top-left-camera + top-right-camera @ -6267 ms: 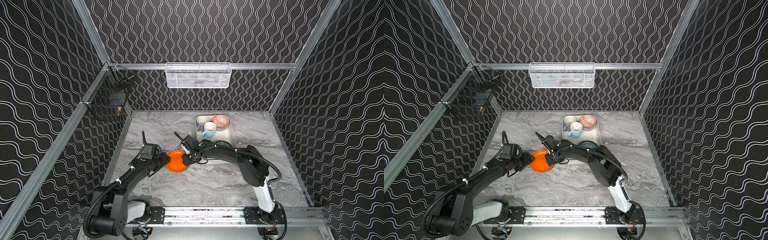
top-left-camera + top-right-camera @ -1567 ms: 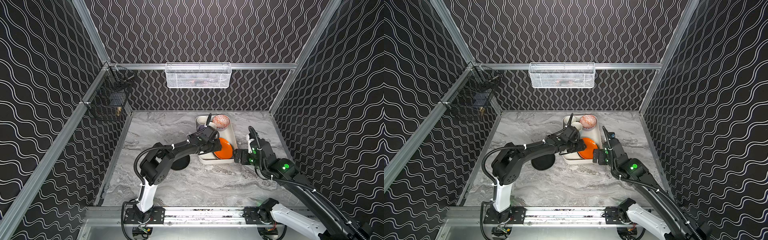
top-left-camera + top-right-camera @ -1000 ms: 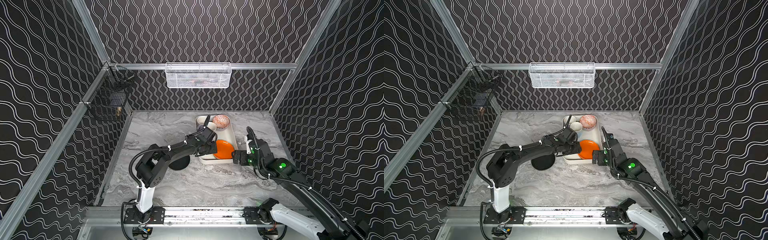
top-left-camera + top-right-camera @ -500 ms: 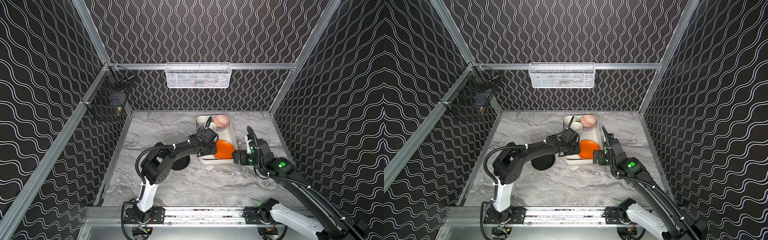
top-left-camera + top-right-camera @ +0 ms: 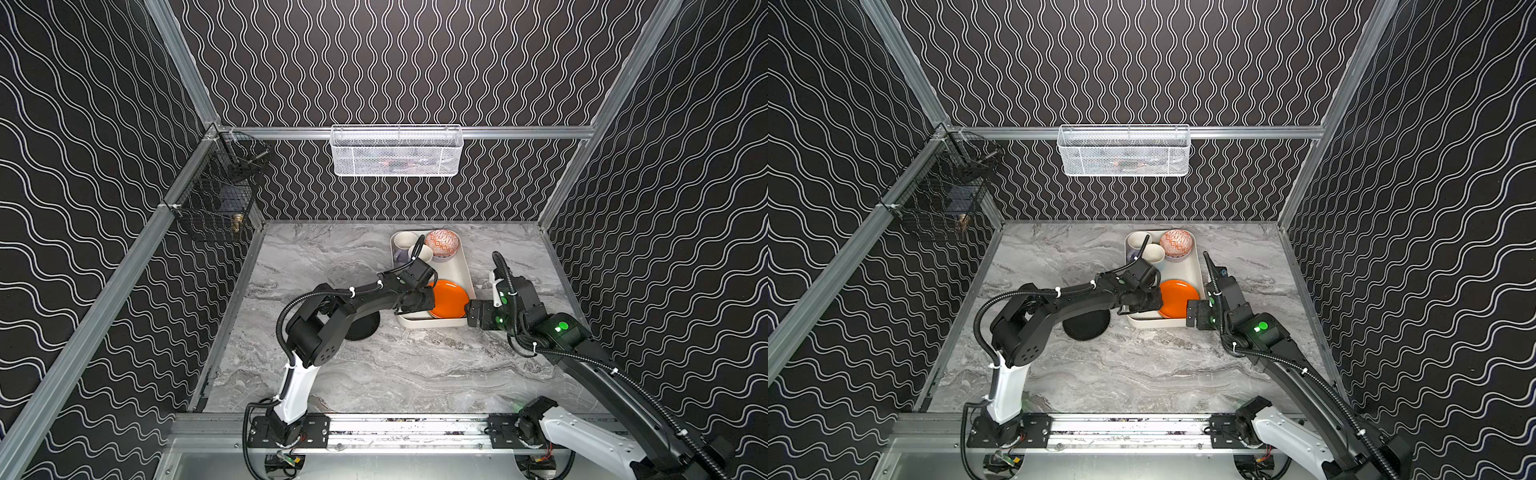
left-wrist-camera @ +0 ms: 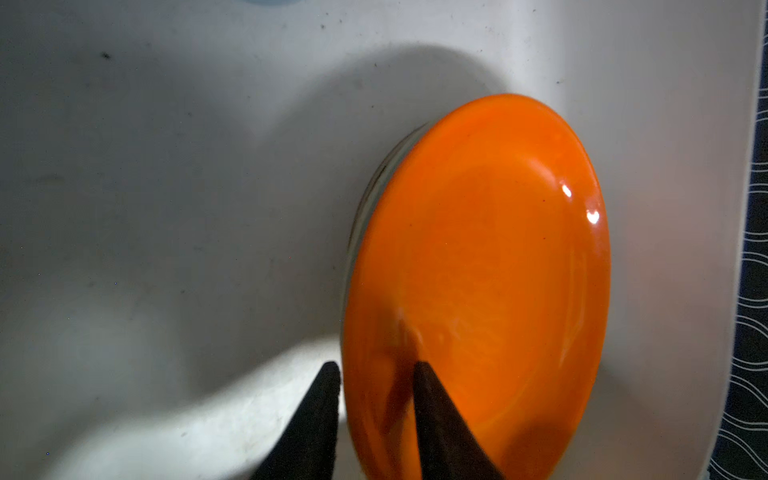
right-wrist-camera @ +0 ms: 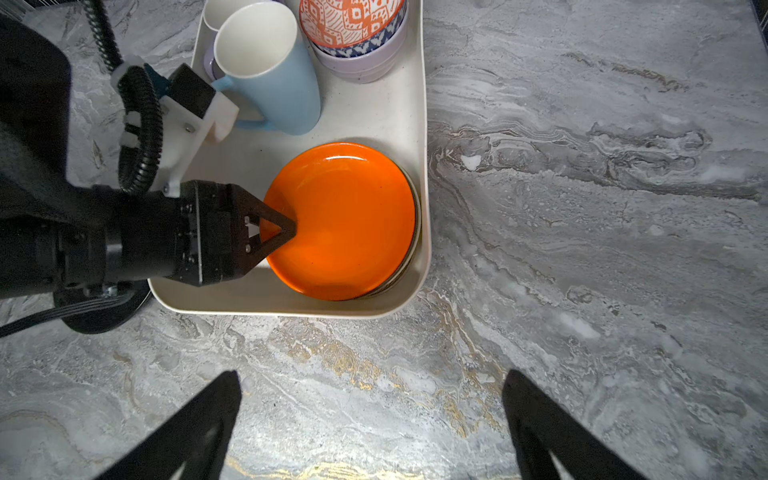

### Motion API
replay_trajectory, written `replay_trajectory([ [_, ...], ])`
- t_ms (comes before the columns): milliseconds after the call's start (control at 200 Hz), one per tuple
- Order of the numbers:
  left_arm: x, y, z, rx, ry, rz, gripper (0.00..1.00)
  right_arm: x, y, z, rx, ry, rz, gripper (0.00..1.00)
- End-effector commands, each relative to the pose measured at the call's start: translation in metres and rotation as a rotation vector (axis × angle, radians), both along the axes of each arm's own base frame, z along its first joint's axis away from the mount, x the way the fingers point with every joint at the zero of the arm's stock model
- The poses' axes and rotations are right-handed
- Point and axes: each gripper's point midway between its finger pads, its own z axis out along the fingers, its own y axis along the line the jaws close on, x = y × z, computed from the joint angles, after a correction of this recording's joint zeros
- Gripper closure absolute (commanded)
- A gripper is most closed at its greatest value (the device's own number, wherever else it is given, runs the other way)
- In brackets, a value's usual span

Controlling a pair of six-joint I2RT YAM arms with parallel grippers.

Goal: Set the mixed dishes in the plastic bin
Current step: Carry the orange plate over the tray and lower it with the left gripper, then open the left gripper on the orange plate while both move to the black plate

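So, the orange plate [image 7: 340, 220] is found lying flat inside the plastic bin [image 7: 419, 104], down at the near end. It's stacked on top of other plates [image 7: 415, 232], and only their rims are seen peeking out along one side, so their colours can't really be made out.

The left claw [image 7: 291, 228] is poked in over the bin's left wall. In the left wrist view its two fingers [image 6: 440, 424] are seen astride the plate's rim, one outside the edge and one over the glossy top. The jaws are set a bit apart, and whether the plate is actually being pinched can't be told from here.

At the far end of the bin, the light-blue mug [image 7: 274, 83] and the lilac mug [image 7: 210, 62] are stood upright right against each other. The orange-patterned bowl [image 7: 353, 20] is nested in the lavender bowl [image 7: 365, 62] just beside them.

The black plate [image 5: 365, 328] is left out on the worktop [image 5: 374, 374], just beside the bin's near left corner. It's partly hidden under the left arm in both top views.

The right claw [image 7: 370, 395] is held wide open with nothing in it, high over bare worktop just off the bin's near right corner.
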Motion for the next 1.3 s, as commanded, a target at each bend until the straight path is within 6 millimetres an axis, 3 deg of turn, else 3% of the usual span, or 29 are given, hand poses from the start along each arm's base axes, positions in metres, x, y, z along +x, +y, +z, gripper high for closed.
replay_trajectory([
  [0,-0.001,0.0,0.015,-0.019,-0.03,-0.013,0.54,0.001,0.002,0.005,0.004,-0.01,0.014,0.0],
  [160,-0.01,0.016,0.048,-0.024,-0.085,-0.008,0.41,0.004,0.015,0.005,0.032,0.001,0.064,0.0],
  [280,-0.02,0.042,0.072,-0.052,-0.12,0.032,0.36,0.006,0.028,0.004,0.066,0.031,0.102,0.0],
  [385,-0.033,0.09,0.086,-0.032,-0.147,0.115,0.33,0.008,0.048,0.004,0.104,0.042,0.154,0.0],
  [521,-0.057,0.169,0.09,0.0,-0.16,0.264,0.31,0.007,0.086,0.005,0.1,0.045,0.239,0.01],
  [631,-0.08,0.231,0.081,0.03,-0.147,0.389,0.28,0.005,0.125,0.008,0.091,0.045,0.316,0.0],
  [741,-0.096,0.264,0.066,0.032,-0.113,0.466,0.28,0.003,0.16,0.001,0.1,0.069,0.389,0.01],
  [881,-0.104,0.28,0.043,-0.013,-0.062,0.52,0.28,-0.005,0.202,-0.007,0.129,0.1,0.486,0.0],
  [1056,-0.102,0.28,0.01,-0.117,0.02,0.543,0.29,-0.006,0.242,-0.024,0.1,0.137,0.562,0.01],
  [1296,-0.099,0.279,-0.001,-0.14,0.039,0.545,0.29,0.008,0.282,-0.05,0.046,0.193,0.621,0.01],
])
